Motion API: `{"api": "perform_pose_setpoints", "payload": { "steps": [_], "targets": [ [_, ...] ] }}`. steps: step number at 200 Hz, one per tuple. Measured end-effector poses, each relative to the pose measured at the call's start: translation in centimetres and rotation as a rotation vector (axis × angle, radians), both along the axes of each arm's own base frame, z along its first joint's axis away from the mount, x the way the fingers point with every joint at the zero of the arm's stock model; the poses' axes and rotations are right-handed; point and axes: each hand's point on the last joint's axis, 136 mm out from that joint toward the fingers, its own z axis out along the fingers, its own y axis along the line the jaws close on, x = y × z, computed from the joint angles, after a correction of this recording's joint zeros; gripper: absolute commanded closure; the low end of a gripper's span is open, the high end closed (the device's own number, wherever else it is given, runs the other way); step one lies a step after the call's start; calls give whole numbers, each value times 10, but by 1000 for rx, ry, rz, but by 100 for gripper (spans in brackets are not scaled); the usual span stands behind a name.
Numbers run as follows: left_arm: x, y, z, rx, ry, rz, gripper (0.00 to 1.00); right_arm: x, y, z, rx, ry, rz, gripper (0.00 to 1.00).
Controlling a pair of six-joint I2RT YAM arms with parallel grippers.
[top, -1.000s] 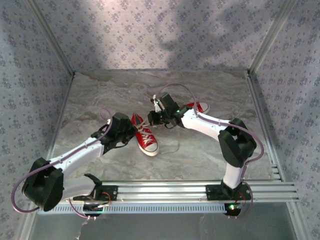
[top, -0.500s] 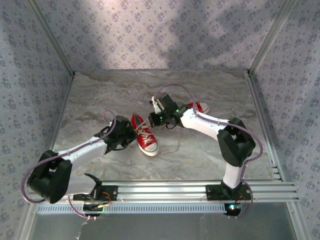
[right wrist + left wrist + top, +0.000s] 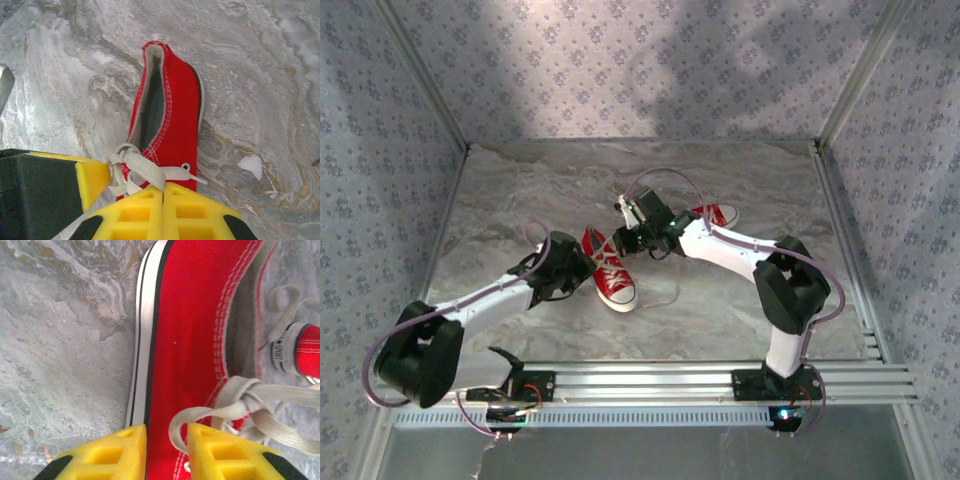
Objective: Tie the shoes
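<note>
One red shoe [image 3: 610,272] with white laces lies mid-table, toe toward me; it is also close up in the left wrist view [image 3: 190,330] and the right wrist view [image 3: 170,110]. My left gripper [image 3: 582,266] sits at that shoe's left side, open [image 3: 166,442], with a loop of white lace [image 3: 176,427] between its yellow fingers, against the right one. My right gripper [image 3: 623,238] is above the shoe, shut [image 3: 162,192] on a flat white lace [image 3: 145,170] pulled up from the knot. The second red shoe [image 3: 720,213] lies behind the right arm, partly hidden.
The floor is grey marbled sheet [image 3: 540,190] with patterned walls on three sides and an aluminium rail [image 3: 720,375] at the near edge. A loose lace end [image 3: 672,292] trails right of the near shoe. The left gripper's yellow finger [image 3: 92,175] stands close beside my right one.
My left gripper came down a little, closer to the shoe. My right gripper turned a little with the lace. The shoes stayed in place.
</note>
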Motion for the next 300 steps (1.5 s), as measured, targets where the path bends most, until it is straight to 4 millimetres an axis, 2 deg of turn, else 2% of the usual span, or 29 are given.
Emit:
{"api": "perform_pose_setpoints", "payload": {
  "steps": [29,53,73,85,105,127,156,213,259,300],
  "targets": [
    [0,5,19,-13,-53,17,53,-3,7,4,13,-25,35,100],
    [-1,7,27,-21,-76,21,51,-3,8,5,14,-32,43,100],
    [-3,8,31,-28,-83,21,62,-3,8,5,14,-32,42,100],
    [-4,8,35,-35,-91,23,72,-2,8,5,11,-35,39,100],
    [-5,4,37,-36,-101,7,81,0,6,4,7,-35,22,100],
    [-8,-5,33,-28,-87,-26,86,2,4,4,16,-13,-15,100],
    [-4,-16,27,-21,-70,-48,89,6,0,4,49,41,-70,100],
    [2,-20,20,-7,-55,-48,89,5,0,4,70,77,-97,100],
    [7,-22,15,5,-44,-41,79,5,0,4,71,79,-99,100],
    [9,-23,9,18,-26,-37,76,5,0,3,69,80,-99,100]
  ]
}}
